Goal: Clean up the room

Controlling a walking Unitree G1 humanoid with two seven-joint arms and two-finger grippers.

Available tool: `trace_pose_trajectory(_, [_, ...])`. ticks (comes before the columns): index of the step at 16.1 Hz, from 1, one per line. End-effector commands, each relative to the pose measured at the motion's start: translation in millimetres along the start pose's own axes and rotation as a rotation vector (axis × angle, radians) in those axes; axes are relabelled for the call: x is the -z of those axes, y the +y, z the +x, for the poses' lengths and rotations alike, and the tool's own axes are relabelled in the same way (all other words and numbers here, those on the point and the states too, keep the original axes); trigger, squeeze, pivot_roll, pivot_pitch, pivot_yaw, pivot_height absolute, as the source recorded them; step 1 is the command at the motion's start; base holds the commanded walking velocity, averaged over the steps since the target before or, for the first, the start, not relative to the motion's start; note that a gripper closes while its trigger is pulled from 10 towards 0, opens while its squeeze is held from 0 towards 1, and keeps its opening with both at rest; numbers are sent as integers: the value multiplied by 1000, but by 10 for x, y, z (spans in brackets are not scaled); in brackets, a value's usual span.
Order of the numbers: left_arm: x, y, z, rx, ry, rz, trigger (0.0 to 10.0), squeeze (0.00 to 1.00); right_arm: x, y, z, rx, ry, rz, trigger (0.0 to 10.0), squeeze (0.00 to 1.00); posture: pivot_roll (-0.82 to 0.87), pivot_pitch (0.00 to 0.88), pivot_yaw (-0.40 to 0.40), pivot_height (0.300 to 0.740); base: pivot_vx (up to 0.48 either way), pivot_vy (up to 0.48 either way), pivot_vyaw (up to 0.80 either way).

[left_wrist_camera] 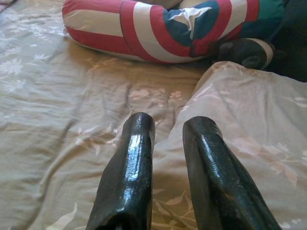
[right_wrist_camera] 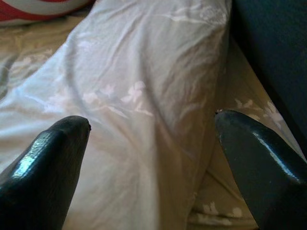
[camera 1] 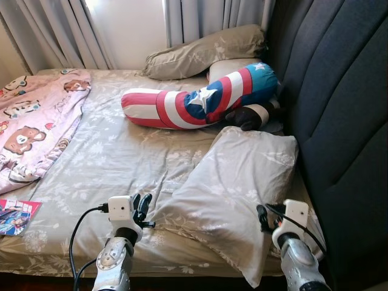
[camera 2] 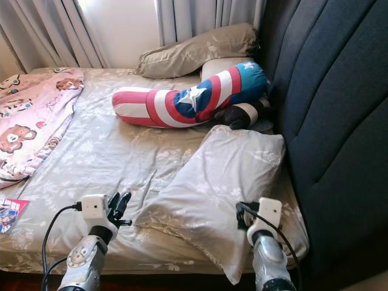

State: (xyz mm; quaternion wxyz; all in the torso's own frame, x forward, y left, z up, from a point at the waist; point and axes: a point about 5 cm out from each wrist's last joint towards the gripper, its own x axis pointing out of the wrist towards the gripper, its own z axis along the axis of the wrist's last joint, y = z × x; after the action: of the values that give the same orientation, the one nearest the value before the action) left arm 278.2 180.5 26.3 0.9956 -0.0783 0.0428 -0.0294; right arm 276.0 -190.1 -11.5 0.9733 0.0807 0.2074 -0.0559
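Note:
A grey floral pillow (camera 1: 236, 188) lies askew on the bed's near right side, beside the dark headboard. My right gripper (right_wrist_camera: 152, 120) hovers over the pillow's near end, open wide, with the pillowcase showing between its fingers. My left gripper (left_wrist_camera: 170, 127) sits just left of the pillow's near left corner, well above the sheet (camera 1: 115, 157); it is open by a narrow gap with nothing in it. Further up the bed lies a red, white and blue star bolster (camera 1: 200, 100). A pink bear-print blanket (camera 1: 36, 121) is bunched on the left side.
A second pillow (camera 1: 206, 51) lies at the far end below the curtains. A dark plush item (camera 1: 251, 115) is tucked under the bolster by the padded headboard (camera 1: 345, 121). A colourful booklet (camera 1: 15, 215) rests at the near left edge.

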Motion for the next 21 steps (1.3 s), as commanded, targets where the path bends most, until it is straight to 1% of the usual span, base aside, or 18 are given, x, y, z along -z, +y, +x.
trace_pose_trajectory(1, [-30, 28, -2, -12, -7, -2, 10000, 0, 12, 6, 2, -6, 12, 0, 10000, 0, 15, 0, -8, 700, 0, 0, 0])
trace_pose_trajectory(2, [-27, 31, -12, -10, -5, 0, 10000, 0, 51, 10, 4, -3, 54, -5, 10000, 0, 14, 0, -4, 700, 0, 0, 0])
trace_pose_trajectory(3, [-21, 33, -24, -10, -2, 1, 10000, 0, 61, 25, 2, -11, 56, 10, 10000, 0, 16, 0, -2, 690, 0, 0, 0])
trace_pose_trajectory(4, [-18, 33, -33, -9, -2, 2, 10000, 0, 67, 23, -1, -8, 56, -3, 10000, 0, 15, 0, -2, 675, 0, 0, 0])
trace_pose_trajectory(5, [-18, 33, -35, -9, -2, 2, 10000, 0, 65, 27, -2, -12, 52, -7, 10000, 0, 14, 0, 0, 670, 0, 0, 0])
trace_pose_trajectory(6, [-18, 24, -41, -6, 2, 4, 10000, 0, 43, 27, -9, -20, 17, 10, 10000, 0, 16, 0, 0, 670, 0, 0, 0])
trace_pose_trajectory(8, [-20, 12, -40, -3, 6, 6, 10000, 0, 37, 24, -4, -20, 20, -2, 10000, 0, 14, 0, 2, 670, 0, 0, 0])
trace_pose_trajectory(19, [-49, 3, -19, -1, 12, 23, 10000, 0, 73, 77, -5, -48, 42, 7, 10000, 0, 15, 0, 4, 670, 0, 0, 0])
trace_pose_trajectory(21, [-42, -2, -17, 1, 16, 22, 10000, 0, 81, 86, -7, -54, 48, 4, 10000, 0, 14, 0, 4, 670, 257, 0, 0])
